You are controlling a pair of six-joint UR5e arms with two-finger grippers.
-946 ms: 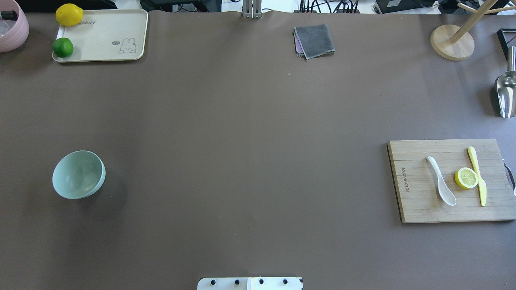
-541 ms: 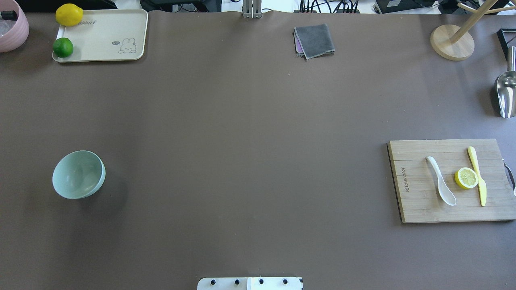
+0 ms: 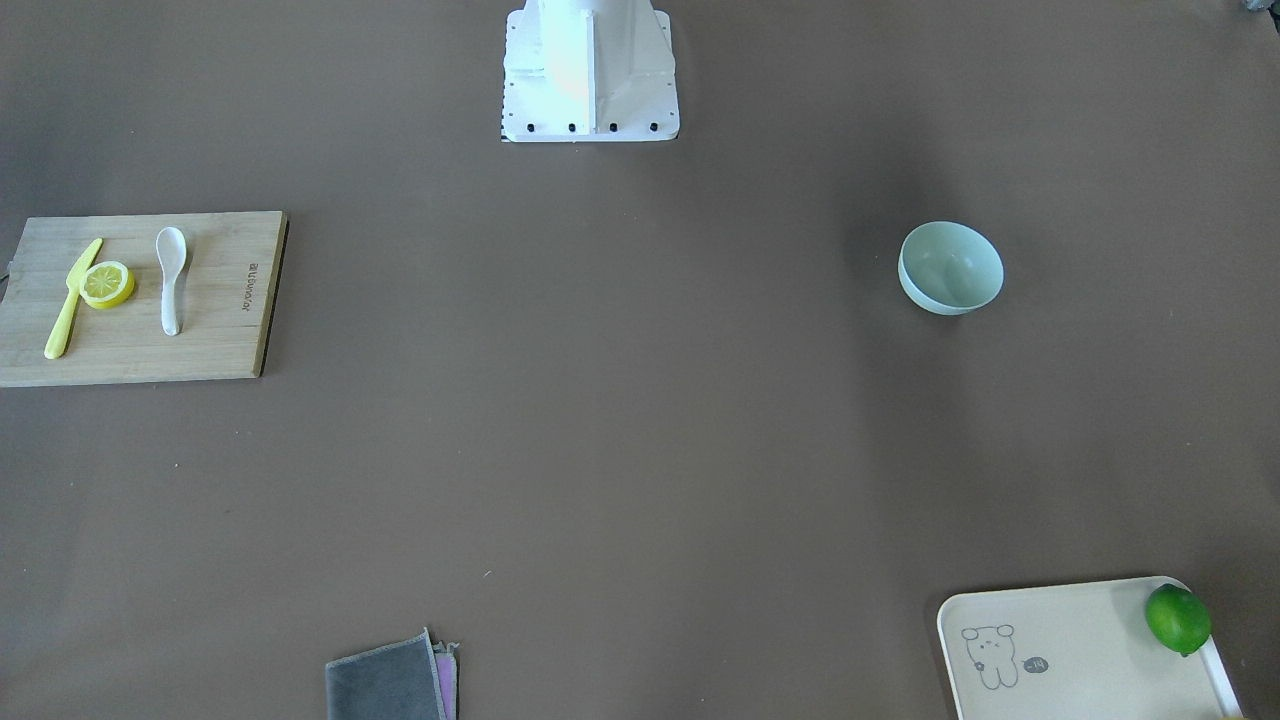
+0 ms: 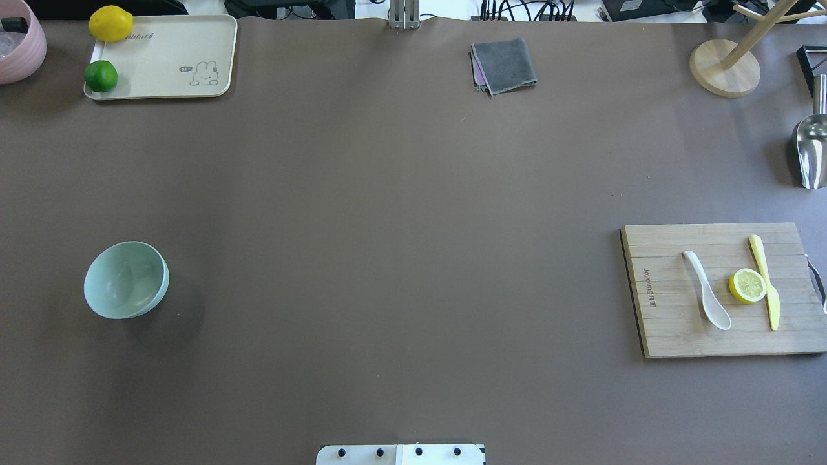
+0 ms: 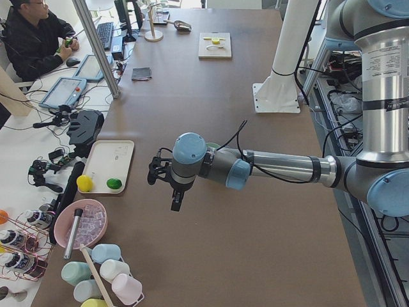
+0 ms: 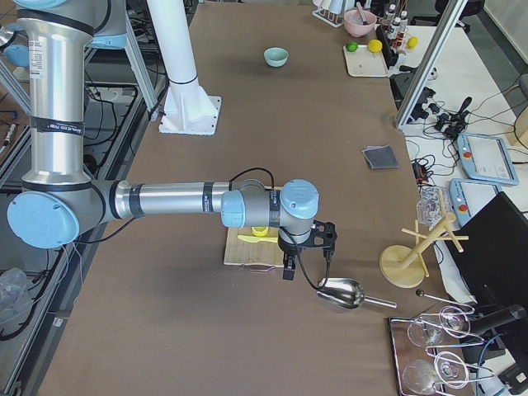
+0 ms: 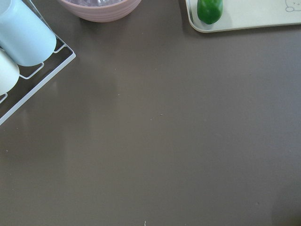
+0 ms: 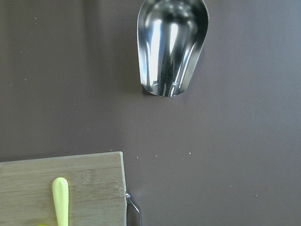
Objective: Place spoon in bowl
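The white spoon (image 4: 707, 292) lies on a wooden cutting board (image 4: 672, 336) at the table's right, scoop toward the robot; it also shows in the front-facing view (image 3: 170, 280). The mint-green bowl (image 4: 126, 279) stands empty on the table's left and also shows in the front-facing view (image 3: 950, 268). My left gripper (image 5: 176, 203) hangs above the table's left end, shown only in the exterior left view. My right gripper (image 6: 287, 272) hangs over the board's outer edge, shown clearly only in the exterior right view. Both are open.
A lemon slice (image 4: 747, 285) and yellow knife (image 4: 765, 282) lie beside the spoon. A metal scoop (image 4: 811, 152) and wooden stand (image 4: 723, 68) are far right. A grey cloth (image 4: 504, 64) lies at the back. A cream tray (image 4: 168, 64) holds a lime and a lemon.
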